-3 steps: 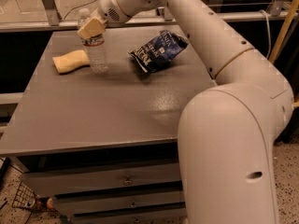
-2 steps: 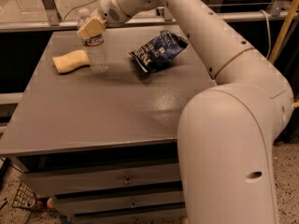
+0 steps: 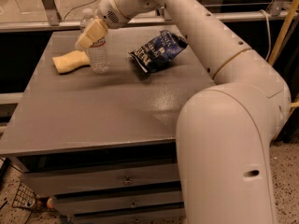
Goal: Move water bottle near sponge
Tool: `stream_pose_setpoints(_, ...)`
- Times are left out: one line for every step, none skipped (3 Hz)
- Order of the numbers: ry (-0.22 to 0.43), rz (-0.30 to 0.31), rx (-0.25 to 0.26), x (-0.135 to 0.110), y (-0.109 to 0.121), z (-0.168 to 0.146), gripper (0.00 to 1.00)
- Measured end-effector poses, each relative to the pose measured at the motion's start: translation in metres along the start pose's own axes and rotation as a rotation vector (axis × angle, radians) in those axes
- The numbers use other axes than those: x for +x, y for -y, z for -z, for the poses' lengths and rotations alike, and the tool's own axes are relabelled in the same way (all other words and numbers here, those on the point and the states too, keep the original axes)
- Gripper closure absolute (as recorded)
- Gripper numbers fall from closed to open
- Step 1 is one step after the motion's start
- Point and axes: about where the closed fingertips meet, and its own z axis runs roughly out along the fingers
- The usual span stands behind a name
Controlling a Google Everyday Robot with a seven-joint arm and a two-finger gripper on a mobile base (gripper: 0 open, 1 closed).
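The water bottle (image 3: 99,59) is clear and ribbed, with a white cap and a white label. It stands upright on the grey table (image 3: 117,115) at the back left. The pale yellow sponge (image 3: 69,61) lies just left of it, almost touching its base. My gripper (image 3: 89,33) is at the bottle's upper part, reaching in from the right, and its tan tip covers the bottle's shoulder and label. The bottle's base rests on the table.
A dark blue snack bag (image 3: 157,50) lies on the table to the right of the bottle. My white arm (image 3: 224,125) fills the right side of the view. Drawers (image 3: 126,181) sit under the table top. A metal rail (image 3: 46,24) runs behind the table.
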Motion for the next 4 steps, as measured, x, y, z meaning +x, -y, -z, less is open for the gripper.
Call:
stream_pose_setpoints(0.000, 0.000, 0.000, 0.000, 0.000, 0.000, 0.00)
stream_pose_setpoints(-0.002, -0.008, 0.016, 0.007, 0.002, 0.008, 0.00)
stream_pose_setpoints(-0.043, -0.029, 0.046, 0.027, 0.006, 0.043, 0.00)
stream_pose_setpoints(-0.096, -0.064, 0.080, 0.054, 0.010, 0.083, 0.00)
